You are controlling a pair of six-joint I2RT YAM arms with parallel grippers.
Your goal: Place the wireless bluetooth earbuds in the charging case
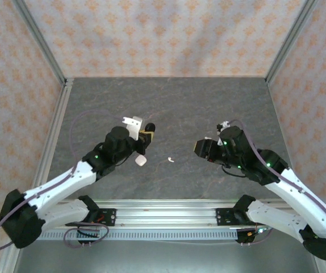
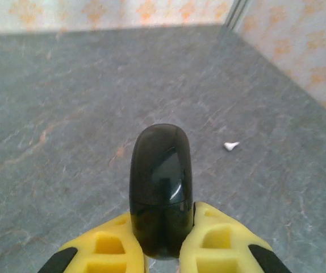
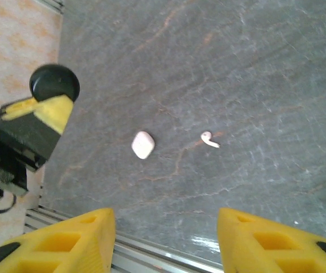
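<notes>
Left claw (image 2: pixel 163 230) around glossy black case (image 2: pixel 161 170)

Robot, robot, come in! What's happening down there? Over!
Left pincer shut on black charging case. Right pincer open, empty. White earbud lying loose near white case. Nothing in the way.

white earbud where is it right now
In the top view the white earbud lies loose on the table, near its middle, just right of the white case.
</notes>
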